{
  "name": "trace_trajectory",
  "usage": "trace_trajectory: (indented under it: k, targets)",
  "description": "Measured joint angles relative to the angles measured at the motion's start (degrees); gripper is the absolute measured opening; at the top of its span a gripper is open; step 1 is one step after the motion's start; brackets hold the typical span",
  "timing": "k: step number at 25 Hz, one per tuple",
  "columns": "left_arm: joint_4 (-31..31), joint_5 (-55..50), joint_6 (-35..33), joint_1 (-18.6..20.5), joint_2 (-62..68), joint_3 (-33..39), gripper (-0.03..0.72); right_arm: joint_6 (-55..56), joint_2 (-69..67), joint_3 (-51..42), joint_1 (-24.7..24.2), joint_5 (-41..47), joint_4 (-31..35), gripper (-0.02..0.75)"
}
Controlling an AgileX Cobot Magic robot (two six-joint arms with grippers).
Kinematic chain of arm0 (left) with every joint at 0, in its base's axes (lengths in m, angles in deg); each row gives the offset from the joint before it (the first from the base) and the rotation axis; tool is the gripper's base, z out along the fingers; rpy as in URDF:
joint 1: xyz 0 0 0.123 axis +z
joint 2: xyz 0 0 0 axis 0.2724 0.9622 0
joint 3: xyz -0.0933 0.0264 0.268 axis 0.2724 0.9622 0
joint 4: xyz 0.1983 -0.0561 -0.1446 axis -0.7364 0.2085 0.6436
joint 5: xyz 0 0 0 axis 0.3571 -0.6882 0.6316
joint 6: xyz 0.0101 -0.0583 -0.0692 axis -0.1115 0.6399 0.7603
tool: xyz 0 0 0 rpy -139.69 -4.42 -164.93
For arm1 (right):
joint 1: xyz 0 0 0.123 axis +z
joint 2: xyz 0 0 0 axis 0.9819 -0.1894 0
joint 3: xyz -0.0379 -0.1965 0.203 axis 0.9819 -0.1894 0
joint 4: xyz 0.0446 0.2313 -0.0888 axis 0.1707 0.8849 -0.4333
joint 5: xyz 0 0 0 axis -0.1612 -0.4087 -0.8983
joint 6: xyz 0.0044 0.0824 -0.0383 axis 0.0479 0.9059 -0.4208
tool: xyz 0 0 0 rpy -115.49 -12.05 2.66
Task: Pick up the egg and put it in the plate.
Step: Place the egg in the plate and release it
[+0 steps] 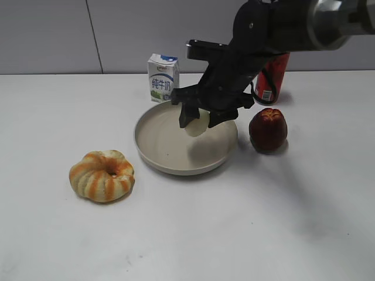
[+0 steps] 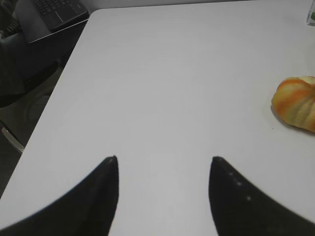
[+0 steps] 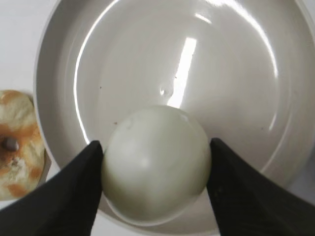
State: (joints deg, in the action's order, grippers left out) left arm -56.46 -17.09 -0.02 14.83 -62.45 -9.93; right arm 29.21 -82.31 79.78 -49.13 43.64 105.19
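The pale cream egg (image 1: 197, 126) (image 3: 155, 164) is held between the black fingers of my right gripper (image 1: 200, 119) (image 3: 155, 147), a little above the beige plate (image 1: 158, 149) (image 3: 236, 73), over its right half. The fingers are shut on the egg's two sides. My left gripper (image 2: 164, 160) is open and empty over bare white table, and it does not show in the exterior view.
An orange-striped ring-shaped bread (image 1: 102, 175) (image 2: 297, 102) (image 3: 15, 142) lies left of the plate. A dark red fruit (image 1: 268, 129) sits right of it. A milk carton (image 1: 162, 76) and a red can (image 1: 273, 79) stand behind. A laptop (image 2: 56, 10) lies past the table's left edge.
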Motion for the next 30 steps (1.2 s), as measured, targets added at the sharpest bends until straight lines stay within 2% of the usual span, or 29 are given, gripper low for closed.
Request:
trace_trajectory:
  k: [4, 11, 13, 16, 19, 22, 27, 30]
  targets:
    - [0.0, 0.0, 0.0, 0.0, 0.0, 0.0, 0.446, -0.1, -4.8, 4.1, 0.0, 1.1, 0.0, 0.462]
    - [0.0, 0.0, 0.0, 0.0, 0.0, 0.0, 0.446, -0.1, -8.1, 5.0, 0.0, 1.6, 0.0, 0.465]
    - [0.0, 0.0, 0.0, 0.0, 0.0, 0.0, 0.446, -0.5, -8.1, 5.0, 0.0, 1.7, 0.0, 0.507]
    - [0.0, 0.0, 0.0, 0.0, 0.0, 0.0, 0.446, -1.4, -8.1, 5.1, 0.0, 1.7, -0.2, 0.629]
    - [0.0, 0.0, 0.0, 0.0, 0.0, 0.0, 0.446, -1.7, -7.8, 5.8, 0.0, 3.1, -2.1, 0.659]
    - [0.0, 0.0, 0.0, 0.0, 0.0, 0.0, 0.446, -1.8, -6.6, 9.4, 0.0, 8.2, -5.5, 0.66]
    - [0.0, 0.0, 0.0, 0.0, 0.0, 0.0, 0.446, -3.6, -2.6, 19.5, 0.0, 23.0, -10.8, 0.661]
    - [0.0, 0.0, 0.0, 0.0, 0.0, 0.0, 0.446, -4.3, 1.4, 22.3, 0.0, 30.0, -14.9, 0.661]
